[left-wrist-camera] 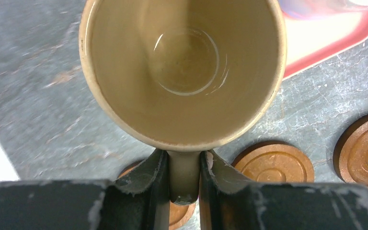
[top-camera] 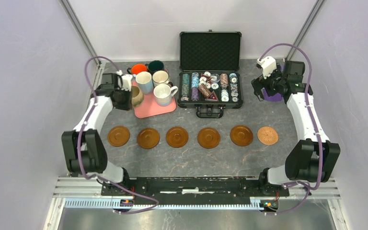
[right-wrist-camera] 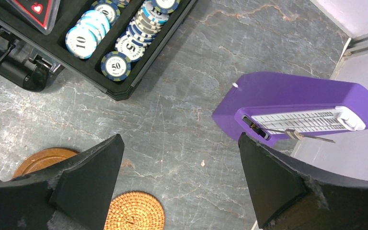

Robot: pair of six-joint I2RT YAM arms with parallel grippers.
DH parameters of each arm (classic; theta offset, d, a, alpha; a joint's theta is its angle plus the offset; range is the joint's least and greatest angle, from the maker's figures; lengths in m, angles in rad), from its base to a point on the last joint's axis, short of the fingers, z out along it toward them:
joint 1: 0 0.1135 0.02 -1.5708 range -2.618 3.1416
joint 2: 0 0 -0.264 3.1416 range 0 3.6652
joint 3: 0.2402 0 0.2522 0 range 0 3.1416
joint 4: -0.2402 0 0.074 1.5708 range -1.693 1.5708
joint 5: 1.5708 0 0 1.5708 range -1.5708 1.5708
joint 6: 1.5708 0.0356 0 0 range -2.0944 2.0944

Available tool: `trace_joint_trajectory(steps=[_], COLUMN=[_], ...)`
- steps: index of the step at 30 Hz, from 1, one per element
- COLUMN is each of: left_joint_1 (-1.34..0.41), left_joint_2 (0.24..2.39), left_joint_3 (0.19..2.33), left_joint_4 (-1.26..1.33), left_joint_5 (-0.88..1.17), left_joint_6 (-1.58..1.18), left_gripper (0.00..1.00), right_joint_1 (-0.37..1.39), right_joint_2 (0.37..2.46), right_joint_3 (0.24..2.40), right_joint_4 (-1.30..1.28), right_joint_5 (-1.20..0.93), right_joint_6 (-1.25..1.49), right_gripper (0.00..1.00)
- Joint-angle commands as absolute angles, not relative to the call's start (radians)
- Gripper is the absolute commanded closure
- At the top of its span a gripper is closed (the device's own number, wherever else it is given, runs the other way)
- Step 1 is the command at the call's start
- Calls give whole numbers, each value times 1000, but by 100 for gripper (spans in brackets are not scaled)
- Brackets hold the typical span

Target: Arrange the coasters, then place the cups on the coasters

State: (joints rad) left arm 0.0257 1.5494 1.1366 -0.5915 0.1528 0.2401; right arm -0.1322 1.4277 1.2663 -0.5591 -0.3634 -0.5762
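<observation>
The left end effector [left-wrist-camera: 184, 165] is shut tight on the handle of the tan mug [left-wrist-camera: 182, 72]. The mug is at the left edge of the pink tray [top-camera: 165, 109], in the upper left of the top view. It is already lifted off the tray.

Only the thin handle is held, so the heavy cup part may swing or tip on the way and could slip out. The light blue mug [top-camera: 143, 81] and the white mug [top-camera: 164, 94] stand just beside it, and a sideways move could knock them.

The coasters [top-camera: 177, 136] lie in a row across the middle of the worktop [top-camera: 220, 163], from the leftmost brown coaster [top-camera: 119, 136] to the woven coaster [top-camera: 267, 135] on the right. If the mug comes down tilted or off the middle, it could land half on a rim or push the flat disc out of the row.

The left arm reaches up and bends in toward the tray, and its camera looks straight into the mug's mouth. The right arm stretches up the right side of the view. Its end effector [right-wrist-camera: 179, 139] is wide open and holds nothing — it hangs over bare worktop between the chip case [top-camera: 210, 50] and the purple box [right-wrist-camera: 292, 103].
</observation>
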Motion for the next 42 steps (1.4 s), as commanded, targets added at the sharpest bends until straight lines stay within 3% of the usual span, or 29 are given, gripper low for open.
trace_joint_trajectory(steps=[1,18,42], left_joint_1=[127,525,544], left_joint_2=[1381,980,996], left_joint_3=[1144,821,698], left_joint_4=[-599,-811,-710], left_joint_5=[236,426,383], left_joint_6=[233,516,614], left_gripper=[98,98,98], right_joint_1=[-134,-132,-130], right_joint_2=[1399,1383,1304], right_joint_3=[1251,1095,984], right_joint_4=[-549,-467,-453], right_joint_5=[-423,-467,-445], right_joint_6=[-595,-446,-465], right_gripper=[2,2,2])
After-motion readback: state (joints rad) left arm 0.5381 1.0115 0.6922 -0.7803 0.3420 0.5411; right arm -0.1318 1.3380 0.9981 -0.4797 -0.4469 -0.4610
